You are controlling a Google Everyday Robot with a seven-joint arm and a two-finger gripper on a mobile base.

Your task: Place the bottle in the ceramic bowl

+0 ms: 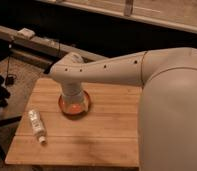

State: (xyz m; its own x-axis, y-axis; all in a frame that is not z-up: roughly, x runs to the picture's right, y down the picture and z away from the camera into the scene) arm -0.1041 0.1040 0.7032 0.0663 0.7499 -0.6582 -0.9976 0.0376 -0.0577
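Bottle [37, 125] lies flat on the table [109, 132], at 8 o'clock from the ceramic bowl [85, 106] and apart from it, cap end pointing to about 5 o'clock. Nothing grips it. End effector [73, 100] hangs straight down over the bowl's middle, largely hidden by its own wrist, open and holding nothing. Arm [112, 70] reaches in from 3 o'clock.

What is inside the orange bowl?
The pincer points down over the bowl's middle and covers most of it. Only bare orange shows around it; what lies under it is hidden. The bottle lies outside, on the table.
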